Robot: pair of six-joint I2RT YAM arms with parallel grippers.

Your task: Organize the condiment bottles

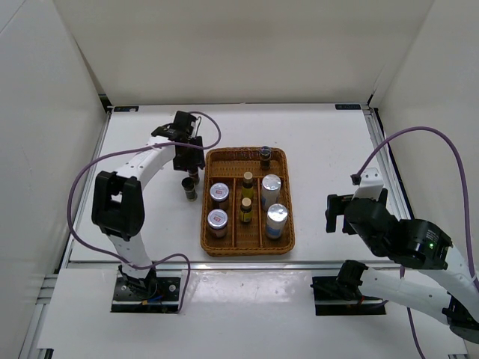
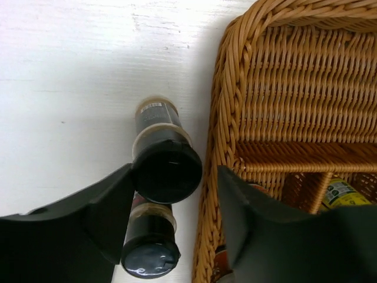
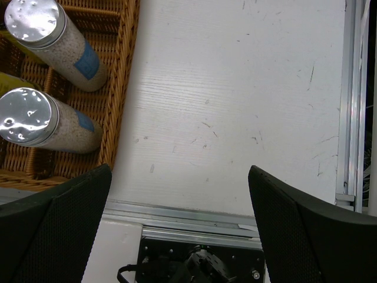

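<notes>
The brown wicker tray holds two red-labelled jars, two amber bottles, two white silver-capped cylinders and one tiny dark bottle at its far right. Two more tiny dark bottles stand on the table just left of the tray. My left gripper is open above them. In the left wrist view, the gripper straddles the farther bottle and the tray rim. Its left finger is at the cap and the right finger is apart. The nearer bottle stands below. My right gripper is open and empty.
The right gripper hovers over the white table right of the tray, near the front metal rail. The two white cylinders show at the left of that view. White walls enclose the table.
</notes>
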